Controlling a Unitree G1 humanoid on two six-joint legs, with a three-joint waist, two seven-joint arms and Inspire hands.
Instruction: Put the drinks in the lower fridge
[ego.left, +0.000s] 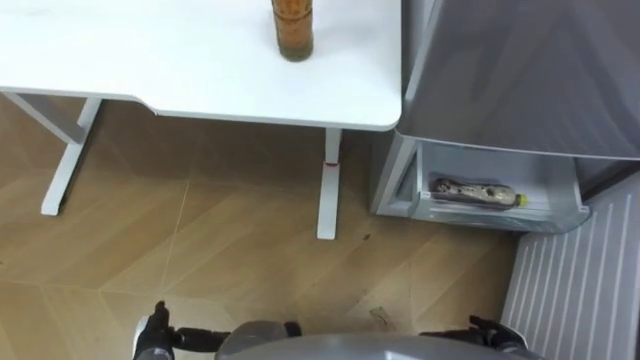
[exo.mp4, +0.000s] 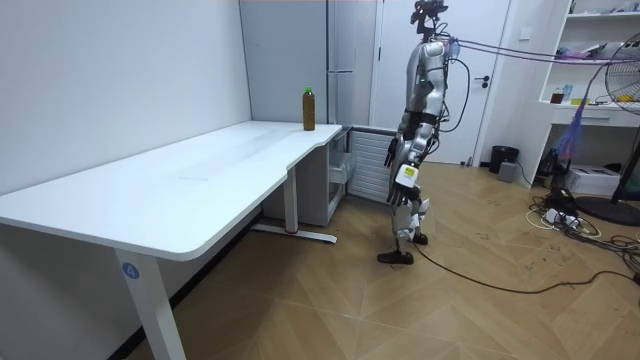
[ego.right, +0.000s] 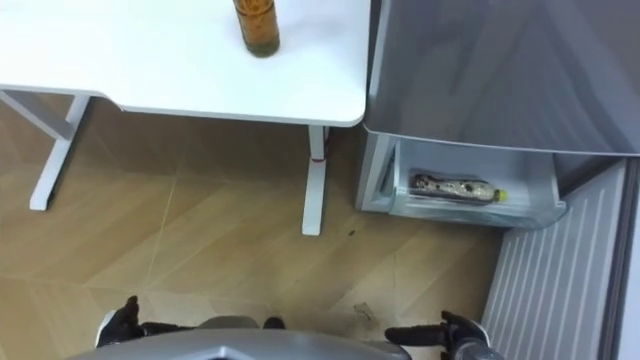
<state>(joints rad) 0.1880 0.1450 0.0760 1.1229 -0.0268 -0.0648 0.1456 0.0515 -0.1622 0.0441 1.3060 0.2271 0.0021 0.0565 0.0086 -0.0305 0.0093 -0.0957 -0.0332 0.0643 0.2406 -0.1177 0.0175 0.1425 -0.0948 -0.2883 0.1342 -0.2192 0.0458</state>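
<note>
Left eye view: an upright bottle (ego.left: 293, 30) stands on the tabletop (ego.left: 180, 60) near the fridge (ego.left: 520, 70). A second bottle (ego.left: 478, 193) lies in the open lower drawer (ego.left: 490, 218). Your left hand (ego.left: 152, 335) and right hand (ego.left: 495, 337) hang low; whether spread or curled, I cannot tell.

Room view: the robot stands beside the fridge.

Likely step: fetching the upright bottle. You need to step closer, then reach for it.

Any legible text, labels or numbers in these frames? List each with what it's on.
No text can be read.
standing bottle on the table: label too blurred to read.
lying bottle in the lower fridge drawer: patterned label, print too small.
blue round sticker on the table's leg: mark too small.
</note>
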